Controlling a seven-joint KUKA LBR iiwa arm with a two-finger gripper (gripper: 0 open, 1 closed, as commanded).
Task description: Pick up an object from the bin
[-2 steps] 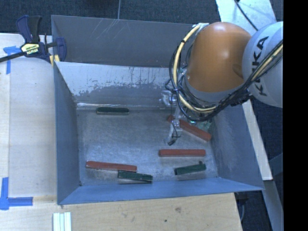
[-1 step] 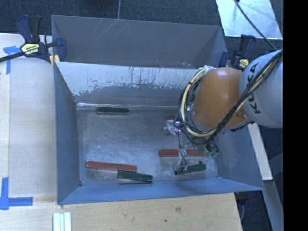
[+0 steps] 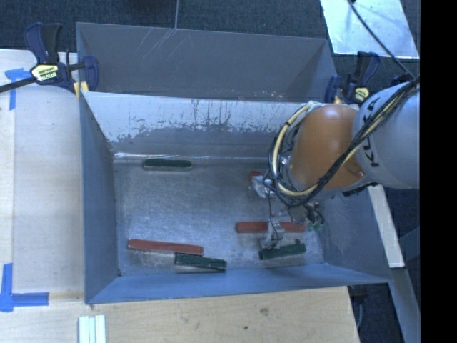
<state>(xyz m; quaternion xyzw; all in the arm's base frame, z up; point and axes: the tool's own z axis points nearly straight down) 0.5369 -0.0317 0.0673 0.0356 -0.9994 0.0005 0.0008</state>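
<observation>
Gripper (image 3: 274, 239), set low between red-brown bar (image 3: 251, 227) and the dark green bar (image 3: 284, 250) just beside it, seemingly to pick one; jaws' opening cannot be told.

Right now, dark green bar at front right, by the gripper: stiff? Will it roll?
The dark green bar looks straight and flat, so probably stiff and unlikely to roll. Slim, so likely light. A nudge from the gripper may slide it along the bin floor.

The bin (image 3: 96, 191) holds a rear bar (image 3: 166, 165), front-left pair (image 3: 166, 248), front-right pair (image 3: 285, 249).
</observation>
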